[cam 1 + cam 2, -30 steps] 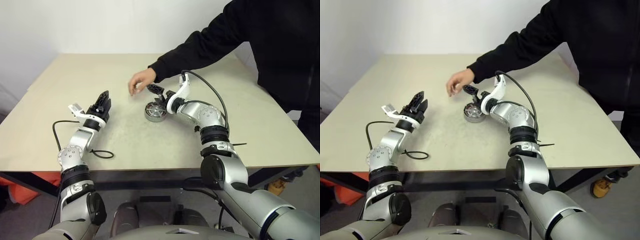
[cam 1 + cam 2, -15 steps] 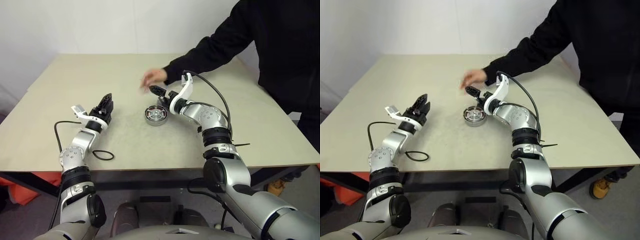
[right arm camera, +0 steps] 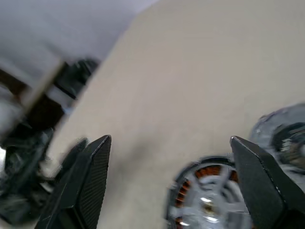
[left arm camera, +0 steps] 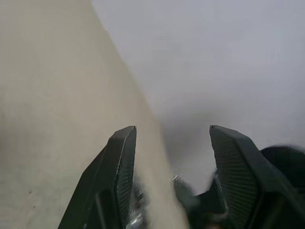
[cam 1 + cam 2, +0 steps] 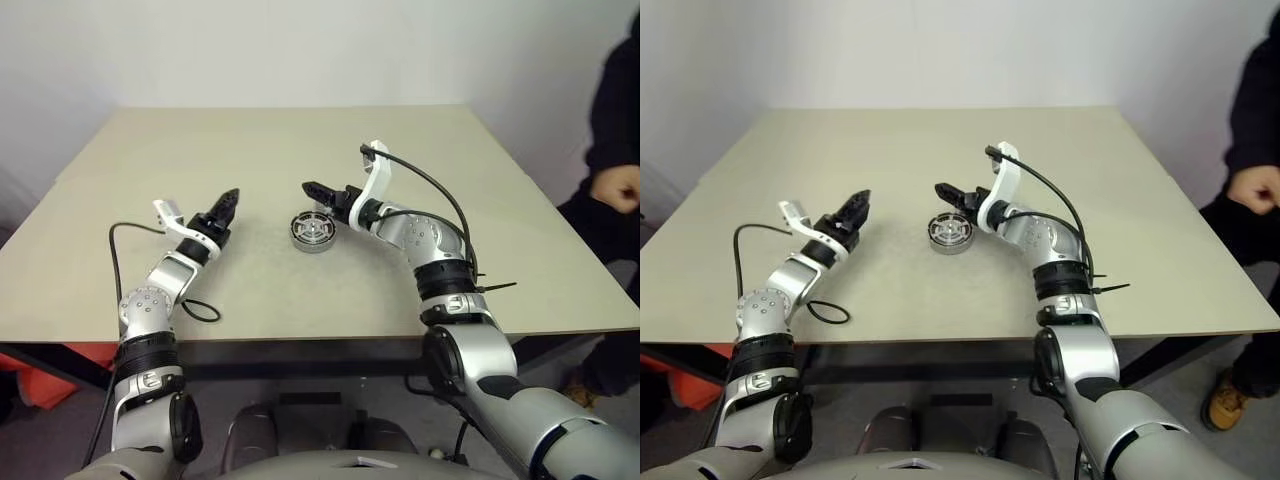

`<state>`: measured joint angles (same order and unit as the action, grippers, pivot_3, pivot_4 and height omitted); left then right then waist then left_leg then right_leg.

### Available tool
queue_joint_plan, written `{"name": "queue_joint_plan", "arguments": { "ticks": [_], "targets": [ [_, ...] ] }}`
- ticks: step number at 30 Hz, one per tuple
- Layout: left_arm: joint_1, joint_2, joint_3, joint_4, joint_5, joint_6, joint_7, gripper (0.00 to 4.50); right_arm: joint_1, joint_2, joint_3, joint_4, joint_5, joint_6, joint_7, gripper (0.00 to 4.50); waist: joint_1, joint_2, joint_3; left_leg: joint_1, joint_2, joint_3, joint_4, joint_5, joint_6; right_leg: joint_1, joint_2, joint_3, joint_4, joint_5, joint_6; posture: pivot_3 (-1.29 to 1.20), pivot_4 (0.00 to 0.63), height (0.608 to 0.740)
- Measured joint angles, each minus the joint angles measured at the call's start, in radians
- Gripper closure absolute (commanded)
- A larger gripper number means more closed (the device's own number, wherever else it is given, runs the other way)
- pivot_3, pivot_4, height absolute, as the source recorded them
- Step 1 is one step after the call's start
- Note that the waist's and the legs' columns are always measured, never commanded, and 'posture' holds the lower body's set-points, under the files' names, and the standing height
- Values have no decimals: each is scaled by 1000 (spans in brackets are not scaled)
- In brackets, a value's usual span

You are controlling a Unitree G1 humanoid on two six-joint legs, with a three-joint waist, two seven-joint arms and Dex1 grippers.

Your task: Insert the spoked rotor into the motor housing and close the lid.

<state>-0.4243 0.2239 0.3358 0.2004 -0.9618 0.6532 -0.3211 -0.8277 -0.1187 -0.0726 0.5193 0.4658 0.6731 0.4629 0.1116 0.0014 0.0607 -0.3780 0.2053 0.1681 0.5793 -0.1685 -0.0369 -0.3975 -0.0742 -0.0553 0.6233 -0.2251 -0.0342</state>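
Left eye view: motor housing (image 5: 313, 231) just below right end effector (image 5: 322, 192) (fingers spread, empty).

Both arms are built of rounded silver-grey segments joined by black ribbed rings, with small screw heads showing on the joint housings. The left tool (image 5: 229, 199) has two black, tapering fingers (image 4: 119, 167) whose inner faces carry a fine cross-hatched grip pattern; just behind the tool sits a white bracket. A thin black cable runs back from that bracket along the forearm and continues down toward the arm's base. The right tool (image 5: 322, 192) has the same black textured fingers (image 3: 90, 176), and a taller white curved bracket stands behind it, from which a black cable arcs back to the forearm.
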Motion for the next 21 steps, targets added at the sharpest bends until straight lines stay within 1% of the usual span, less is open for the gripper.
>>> {"name": "queue_joint_plan", "arguments": {
  "ticks": [1, 3, 4, 6, 8, 12, 14, 16, 19, 21],
  "targets": [
    [1, 29, -70, -18, 91, -38, -32, 1943, 17, -20, 32, -10, -32, -15, 33, 35, 1, 0, 0, 0, 0, 0, 0, 0, 0, 0, 0, 0, 0, 0, 0, 0, 0, 740],
    [1, 60, -146, -24, 196, -95, -67, 1943, 30, -34, 63, -17, -58, -29, 64, 35, 1, 0, 0, 1, 0, 0, 0, 0, 0, 0, 0, 0, 0, 0, 0, 0, 0, 740],
    [0, 84, -207, -24, 284, -146, -91, 1943, 37, -49, 91, -24, -84, -53, 87, 35, 1, 0, 0, 1, 0, 0, 0, 0, 0, 0, 0, 0, 0, 0, 0, 0, 0, 740],
    [-3, 109, -269, -23, 388, -211, -119, 1943, 43, -74, 121, -26, -122, -94, 113, 35, 0, 0, 0, 1, 0, 0, 0, 0, 0, 0, 0, 0, 0, 0, 0, 0, 0, 740],
    [-24, 151, -352, -7, 528, -314, -157, 1943, 47, -120, 162, -26, -182, -173, 155, 35, 0, 0, 0, 1, 0, -1, 1, 0, 0, 0, 0, 0, 1, 0, 0, 0, 0, 740],
    [-75, 202, -427, 20, 705, -451, -195, 1943, 35, -186, 200, 0, -276, -328, 212, 35, -1, 0, 0, 1, 0, -1, 2, 0, 0, 1, 0, 0, 1, 0, -2, 0, 0, 740],
    [-80, 224, -468, 40, 796, -517, -198, 1943, 14, -211, 212, 47, -327, -399, 211, 35, -4, 0, 0, 2, 0, 0, 2, 0, 0, 1, 0, 0, 2, -1, -6, 0, 0, 740],
    [-80, 238, -501, 69, 867, -570, -201, 1943, 7, -230, 212, 80, -352, -444, 215, 35, -7, 0, 0, 2, 0, 0, 2, 0, 0, 1, 0, 0, 2, -1, -7, 0, 0, 740],
    [-80, 240, -510, 94, 917, -614, -211, 1943, 9, -233, 212, 113, -368, -465, 229, 35, -10, 0, 0, 1, 0, 0, 2, 0, 1, 0, 0, 0, 2, -1, -8, 0, 0, 740],
    [-80, 240, -508, 103, 926, -625, -221, 1943, 10, -217, 193, 119, -360, -435, 220, 35, -12, 0, 0, 2, 0, 0, 3, 0, 1, 0, 0, 0, 3, -1, -8, 0, 0, 740]
  ]
}}
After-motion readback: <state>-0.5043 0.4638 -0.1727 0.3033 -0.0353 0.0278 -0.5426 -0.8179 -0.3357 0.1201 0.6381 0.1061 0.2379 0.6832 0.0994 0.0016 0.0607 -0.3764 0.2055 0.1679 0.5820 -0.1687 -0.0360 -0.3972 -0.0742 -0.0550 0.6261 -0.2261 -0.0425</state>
